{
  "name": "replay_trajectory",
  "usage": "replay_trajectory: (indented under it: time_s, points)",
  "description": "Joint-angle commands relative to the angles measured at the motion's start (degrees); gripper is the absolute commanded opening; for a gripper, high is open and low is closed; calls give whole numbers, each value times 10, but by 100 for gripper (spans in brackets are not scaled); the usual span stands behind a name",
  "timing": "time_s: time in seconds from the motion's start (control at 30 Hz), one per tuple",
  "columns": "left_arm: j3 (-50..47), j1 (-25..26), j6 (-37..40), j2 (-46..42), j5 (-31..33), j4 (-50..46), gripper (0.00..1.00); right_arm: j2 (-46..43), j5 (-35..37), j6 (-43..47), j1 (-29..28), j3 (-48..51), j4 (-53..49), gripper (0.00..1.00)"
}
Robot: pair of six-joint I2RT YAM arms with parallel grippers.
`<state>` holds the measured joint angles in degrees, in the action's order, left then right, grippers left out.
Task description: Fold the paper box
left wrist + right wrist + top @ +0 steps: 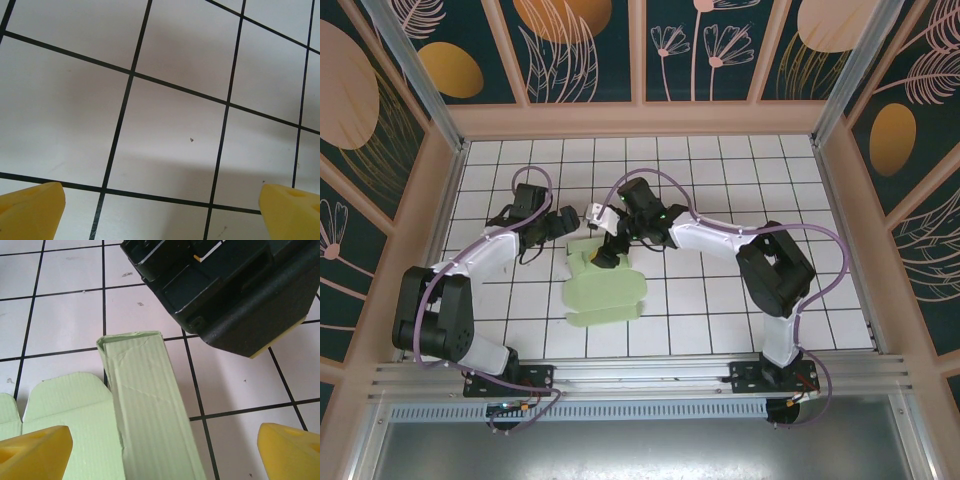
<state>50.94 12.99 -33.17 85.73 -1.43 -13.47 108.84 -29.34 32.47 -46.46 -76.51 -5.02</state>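
Though unheld, paper box between fingers

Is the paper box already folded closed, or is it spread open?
Partly folded. The paper box lies open on the table; one long panel has turned-up edges, while its flaps are spread flat.

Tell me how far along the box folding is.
Early. One long panel of the paper box looks folded over; its flaps lie flat. Nothing is held: right gripper open over it, left gripper open over bare tiles. Most folds remain.
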Motion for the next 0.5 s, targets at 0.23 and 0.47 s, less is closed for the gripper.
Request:
replay_trajectory:
  time_s: [0.23, 0.47]
  points:
    - [-11, -1, 14, -10, -6, 7, 99, 40, 17, 28, -6, -65, -56, 96]
    - [-10, -3, 19, -17, 0, 2, 99, 82, 15, 41, -9, -118, -105, 94]
